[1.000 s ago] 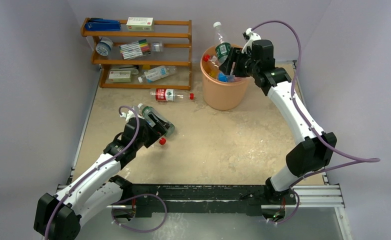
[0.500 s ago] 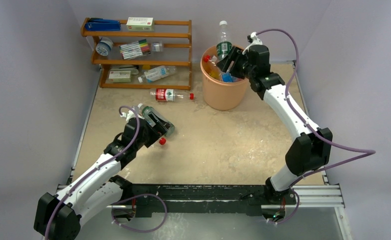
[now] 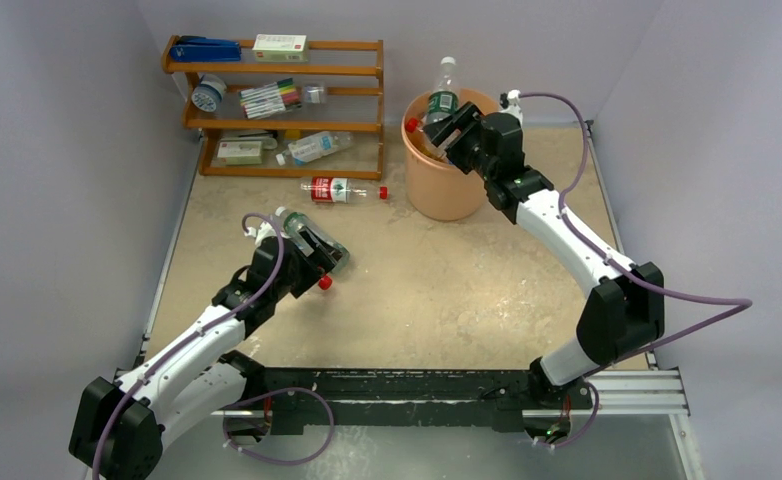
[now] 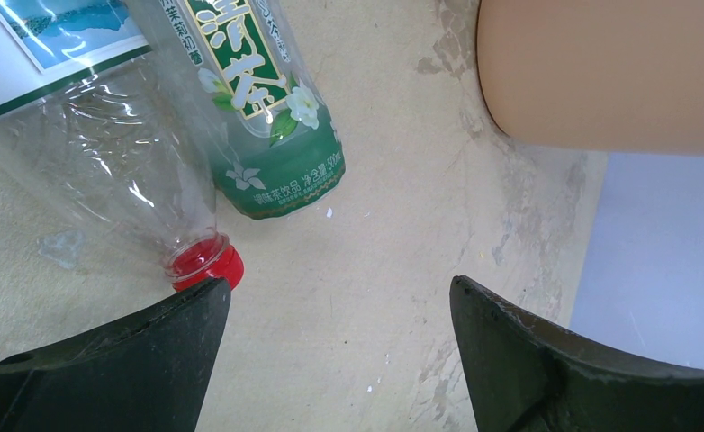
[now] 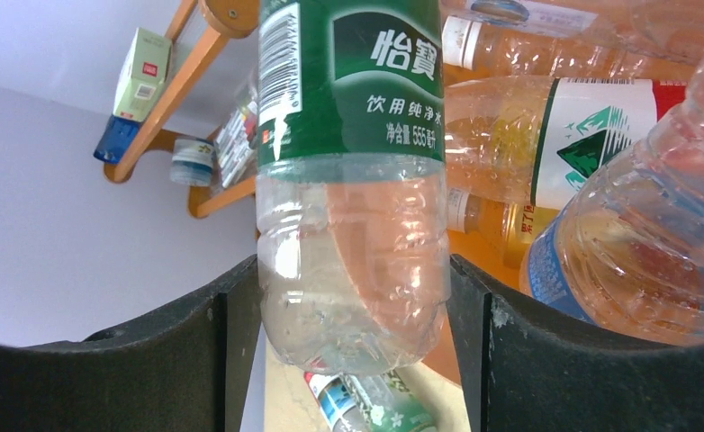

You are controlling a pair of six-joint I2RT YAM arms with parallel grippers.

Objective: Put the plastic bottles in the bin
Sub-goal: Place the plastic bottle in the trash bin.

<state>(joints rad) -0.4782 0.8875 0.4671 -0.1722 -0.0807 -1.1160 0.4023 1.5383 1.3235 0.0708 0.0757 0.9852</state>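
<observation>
While the right fingers (image 5: 227, 342) clamp the base of a green-labelled bottle (image 5: 353, 180), it hangs cap-up over the open mouth of the bin (image 3: 445, 195), above other bottles (image 5: 600, 180) heaped inside. Across the bare worktop (image 4: 375, 270), the left fingers (image 4: 141, 360) gape wide and empty. A red-capped bottle (image 4: 105, 162) and a green tea bottle (image 4: 267, 117) lie just beside them.

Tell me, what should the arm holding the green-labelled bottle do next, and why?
Probably open the right end effector and let the green-labelled bottle drop. It clamps the bottle's base from both sides, and the bottle is held over the mouth of the orange bin, with other bottles already piled inside, so release looks like the only step left.
</observation>
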